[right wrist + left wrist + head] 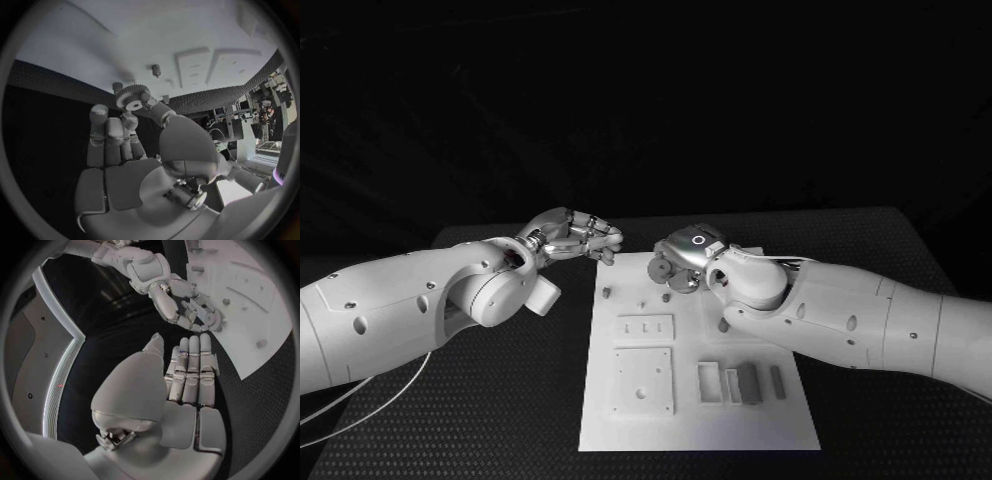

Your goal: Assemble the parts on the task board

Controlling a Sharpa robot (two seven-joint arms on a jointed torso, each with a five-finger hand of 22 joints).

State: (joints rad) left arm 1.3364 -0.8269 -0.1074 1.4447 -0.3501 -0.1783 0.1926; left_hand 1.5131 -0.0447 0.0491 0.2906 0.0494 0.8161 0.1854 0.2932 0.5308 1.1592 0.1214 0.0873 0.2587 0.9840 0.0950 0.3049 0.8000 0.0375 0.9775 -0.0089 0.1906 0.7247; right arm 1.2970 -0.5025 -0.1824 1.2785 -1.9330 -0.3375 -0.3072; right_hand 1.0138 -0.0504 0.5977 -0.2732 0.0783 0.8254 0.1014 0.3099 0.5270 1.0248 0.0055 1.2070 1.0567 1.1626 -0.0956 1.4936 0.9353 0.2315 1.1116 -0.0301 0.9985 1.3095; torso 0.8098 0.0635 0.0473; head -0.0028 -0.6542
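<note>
- The task board [692, 400] lay flat in the middle of the black surface [502, 400], its long side running away from the robot.
- The right hand [678, 262] hung over the board's far end and pinched a small toothed gear [130, 97] between thumb and fingertips; the other fingers lay straight alongside.
- Above that gear in the right wrist view, a short peg [155, 70] stood upright on the board, near the gear but apart from it.
- The left hand [574, 237] hovered just off the board's far left corner, over the bare surface, holding nothing; in its own wrist view the fingers [192, 370] lay straight and side by side, the thumb a little apart.
- The two hands were near each other but not touching.
- Nearer the robot, the board carried a small raised plate [646, 328] and a larger raised plate [643, 381] on its left half.
- Just right of the larger plate sat two open frames and two dark blocks [741, 383], well apart from both hands.
- The right forearm [862, 325] crossed over the board's right edge and hid part of it.
</note>
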